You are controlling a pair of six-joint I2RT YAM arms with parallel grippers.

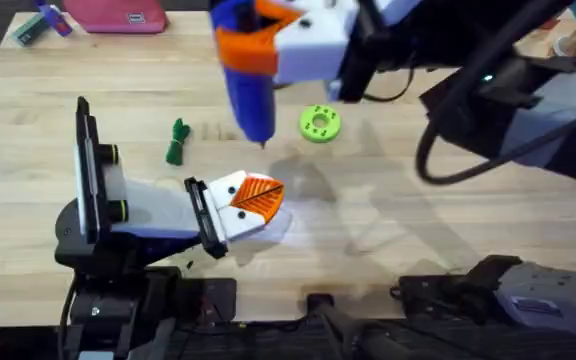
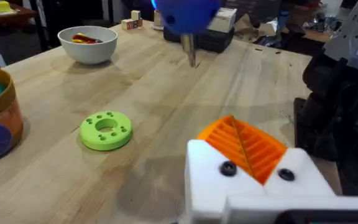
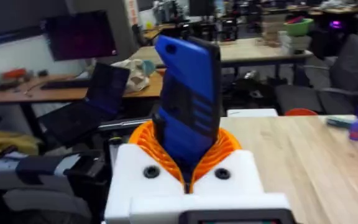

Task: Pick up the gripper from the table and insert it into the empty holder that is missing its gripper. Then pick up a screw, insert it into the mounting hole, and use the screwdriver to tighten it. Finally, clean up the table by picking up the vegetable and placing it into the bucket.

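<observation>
Now, from left to right, you see the small dark green knobbly toy vegetable [image 1: 177, 141] on the wooden table [image 1: 388, 210]. Your left gripper [image 1: 258, 200] rests near it, fingers pressed together. Your right gripper [image 1: 268, 45] squeezes the blue round screwdriver [image 1: 248, 90], tip down, beside the lime green plastic disc holder [image 1: 319, 123].

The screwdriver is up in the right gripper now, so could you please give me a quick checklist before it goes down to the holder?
1. Right gripper shut on the screwdriver: ok.
2. Tip pointing down: ok.
3. Tip over the holder: not ok, it is off to one side.
4. Screw seated in the mounting hole: cannot tell.
5. Left gripper away from the holder: ok.
6. Vegetable clear of the holder: ok.
</observation>
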